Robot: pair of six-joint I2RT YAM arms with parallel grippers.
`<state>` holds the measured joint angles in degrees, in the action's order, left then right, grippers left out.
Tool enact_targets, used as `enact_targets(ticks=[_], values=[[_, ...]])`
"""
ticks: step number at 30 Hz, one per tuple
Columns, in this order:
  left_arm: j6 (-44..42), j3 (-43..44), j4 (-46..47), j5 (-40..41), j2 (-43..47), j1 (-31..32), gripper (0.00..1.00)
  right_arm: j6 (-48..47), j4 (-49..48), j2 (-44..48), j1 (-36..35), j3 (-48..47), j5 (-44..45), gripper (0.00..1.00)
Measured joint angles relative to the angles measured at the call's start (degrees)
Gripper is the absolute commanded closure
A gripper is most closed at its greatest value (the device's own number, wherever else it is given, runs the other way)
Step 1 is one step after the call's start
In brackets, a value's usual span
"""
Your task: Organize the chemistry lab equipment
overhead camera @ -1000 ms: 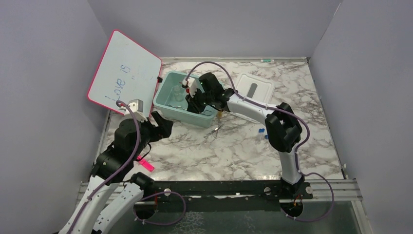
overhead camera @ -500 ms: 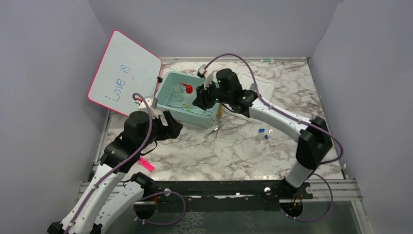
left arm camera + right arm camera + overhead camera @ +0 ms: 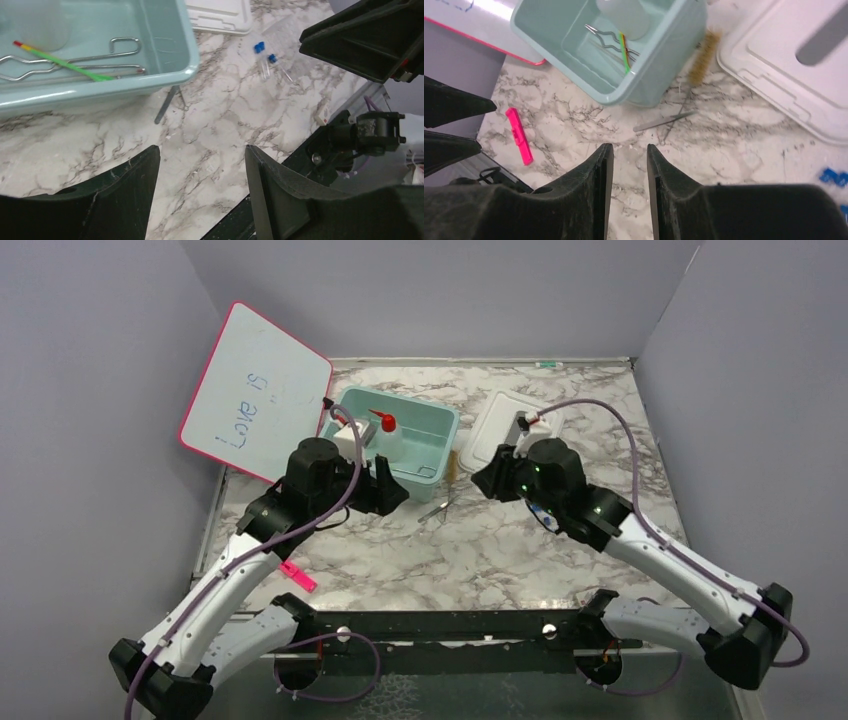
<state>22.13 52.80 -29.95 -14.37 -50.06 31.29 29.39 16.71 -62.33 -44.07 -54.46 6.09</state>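
Chemistry lab equipment is split between the teal bin [image 3: 440,430] at upper centre of the overhead view and the bare marble bench [image 3: 480,560]. Inside the bin lie the wire tongs [image 3: 75,65] and a thin green rod [image 3: 65,62] with a red end, beside the clear squeeze bottle [image 3: 388,438] with its red nozzle. Outside it, flat metal forceps [image 3: 664,121] lie just below the bin's near wall. A bristle brush [image 3: 701,57] lies just beside the bin's right corner. Two blue-capped vials [image 3: 271,59] lie on their sides further right, under the right arm in the overhead view.

Left tool [image 3: 200,195] hangs over the bench with its jaws wide apart and nothing between them. Right tool [image 3: 630,195] has its jaws a narrow gap apart, also empty, aimed roughly at the bench below the forceps.

Risks, as I judge them: both tools flank the same patch around the forceps, so the arms could knock together if both go in. The forceps are thin and flat, so fingers [image 3: 594,200] may skid over them or shove them against the bin wall. The vials are round and lying down; a glancing touch would likely roll them toward the bench edge.
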Motion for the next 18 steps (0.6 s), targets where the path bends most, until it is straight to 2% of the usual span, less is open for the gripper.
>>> enact_targets(ticks=[4,5,10,18], values=[[-1.1,0.0,3.6,-0.4,-2.0,5.2,0.35,7.0,3.7,9.7,0.0,5.8,4.2,0.67],[-1.7,0.0,4.8,0.3,-3.8,8.1,0.35,8.5,4.5,11.2,0.0,6.9,4.9,0.67],[-5.5,2.8,6.8,5.6,-16.0,16.9,0.37,15.1,9.1,13.3,0.0,11.3,7.9,0.67],[-15.9,14.6,4.2,9.2,-33.6,19.1,0.4,24.8,13.7,19.7,0.0,18.6,12.8,0.67]])
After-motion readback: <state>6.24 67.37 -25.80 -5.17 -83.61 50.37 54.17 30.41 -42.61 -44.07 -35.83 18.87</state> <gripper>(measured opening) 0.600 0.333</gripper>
